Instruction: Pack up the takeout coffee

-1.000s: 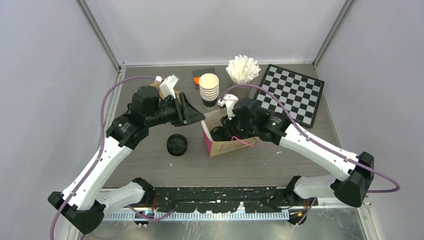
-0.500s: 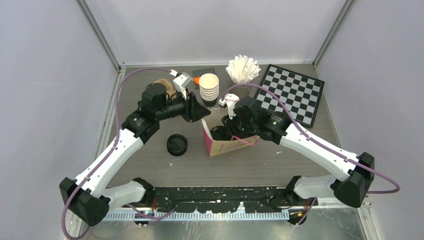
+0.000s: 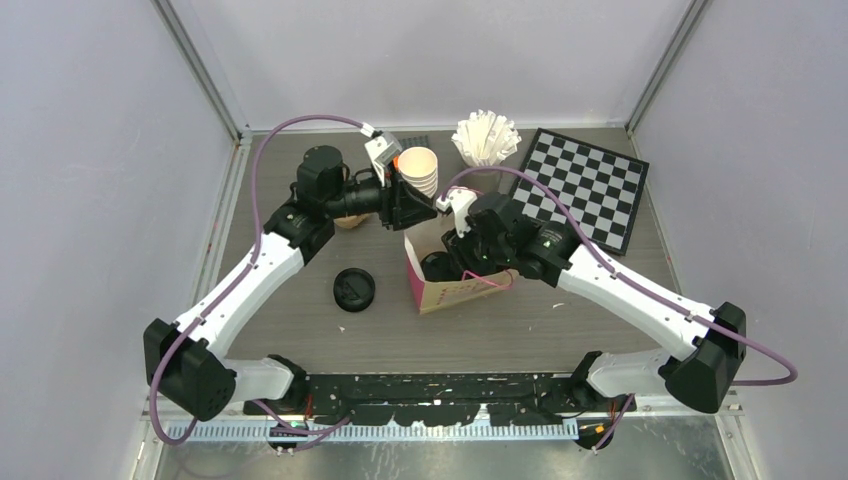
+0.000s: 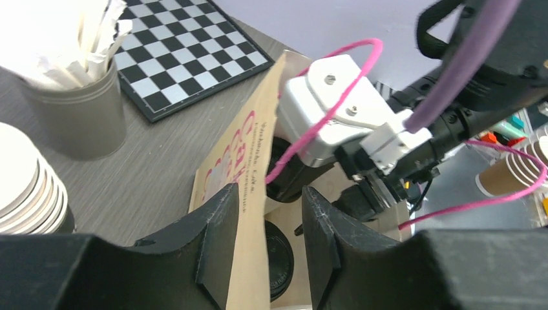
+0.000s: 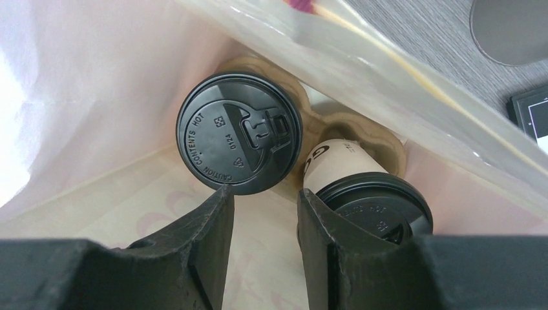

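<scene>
loose black lid (image 3: 353, 289) on counter (image 3: 520, 335), nearest the arm bases, apart from paper bag (image 3: 455, 293); bag stands open just right of it; right claw (image 5: 263, 194) is down inside the bag, fingers apart, gripping nothing; under it coffee A (image 5: 240, 132) and coffee B (image 5: 375, 210), both lidded, sit side by side in a cardboard carrier (image 5: 362, 126) at the bag's bottom; B's lid is just beside one finger, can't tell if touching; left claw (image 4: 268, 194) at the bag's far-left rim, open, bag wall between its fingers, not pinched; beyond: stack of lidless cups (image 3: 418, 170) right by the left claw; grey pot of white wrapped sticks (image 3: 486, 138); chessboard (image 3: 585, 185) far right.
</scene>
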{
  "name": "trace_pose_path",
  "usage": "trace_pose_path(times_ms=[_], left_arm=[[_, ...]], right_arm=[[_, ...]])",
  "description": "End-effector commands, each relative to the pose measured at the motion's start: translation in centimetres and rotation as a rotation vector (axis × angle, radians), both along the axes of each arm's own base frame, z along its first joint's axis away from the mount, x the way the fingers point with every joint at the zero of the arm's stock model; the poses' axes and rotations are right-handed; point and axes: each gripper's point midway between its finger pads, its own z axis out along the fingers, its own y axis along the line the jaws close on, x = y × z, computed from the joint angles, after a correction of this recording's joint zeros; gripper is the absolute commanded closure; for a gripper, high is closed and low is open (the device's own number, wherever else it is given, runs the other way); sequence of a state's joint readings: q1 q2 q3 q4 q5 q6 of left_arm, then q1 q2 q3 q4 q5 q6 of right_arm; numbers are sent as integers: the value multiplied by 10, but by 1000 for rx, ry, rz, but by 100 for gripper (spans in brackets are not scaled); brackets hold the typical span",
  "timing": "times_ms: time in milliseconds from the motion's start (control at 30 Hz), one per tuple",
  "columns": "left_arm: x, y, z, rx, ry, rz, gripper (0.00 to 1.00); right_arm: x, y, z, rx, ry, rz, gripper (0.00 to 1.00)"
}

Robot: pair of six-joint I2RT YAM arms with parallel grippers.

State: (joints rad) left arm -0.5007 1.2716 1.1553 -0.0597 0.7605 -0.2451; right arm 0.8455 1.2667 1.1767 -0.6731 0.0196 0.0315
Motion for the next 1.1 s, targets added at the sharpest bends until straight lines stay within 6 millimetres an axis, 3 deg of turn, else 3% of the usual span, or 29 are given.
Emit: trace_pose_path(times_ms=[0,133,333,800,1067], left_arm=[[-14,-4,30,-51,-137,-122,57],[-16,-8,26,-58,-141,-159,54],[-2,-11,22,-51,-156,-125,54],[20,-15,24,-56,-174,-57,62],[27,-12,24,-56,-182,-18,61]], right_arm=[[7,13,24,68,-37,29,54],[7,13,24,69,-34,32,54],[6,12,23,69,-30,40,54],[-1,8,21,54,-20,93,54],[-8,3,19,28,0,135,55]])
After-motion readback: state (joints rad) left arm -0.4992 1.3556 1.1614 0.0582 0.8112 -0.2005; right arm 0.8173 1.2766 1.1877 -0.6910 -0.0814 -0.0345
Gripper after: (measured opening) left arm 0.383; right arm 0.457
